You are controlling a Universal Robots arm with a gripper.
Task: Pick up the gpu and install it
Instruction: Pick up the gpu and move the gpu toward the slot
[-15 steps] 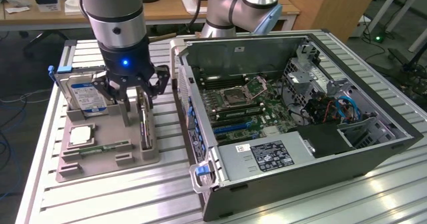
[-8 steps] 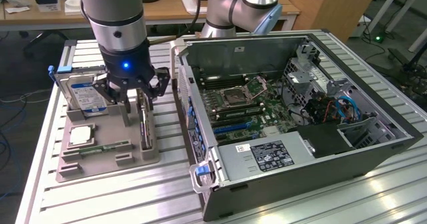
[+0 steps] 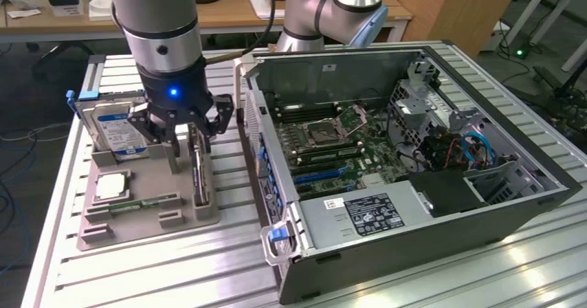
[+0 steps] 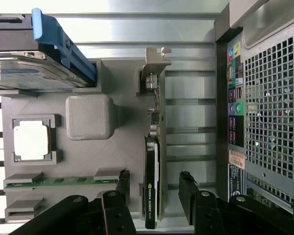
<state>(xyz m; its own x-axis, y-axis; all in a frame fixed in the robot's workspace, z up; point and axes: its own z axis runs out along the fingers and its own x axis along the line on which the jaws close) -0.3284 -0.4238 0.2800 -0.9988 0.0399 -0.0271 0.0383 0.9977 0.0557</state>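
End effector (image 3: 189, 143), jaws apart, hides gpu's (image 3: 198, 181) far end.

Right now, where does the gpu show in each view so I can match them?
Exterior view: the gpu stands on edge in the grey holder, below the gripper.
Wrist view: the gpu stands between the open gripper's fingers.
Shared landmark: the blue-bracketed hard drive in the exterior view, the same hard drive in the wrist view.

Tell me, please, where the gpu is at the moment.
On the exterior view's left, the gpu stands on edge in the grey holder, between the hard drive and the case, right below the open gripper.
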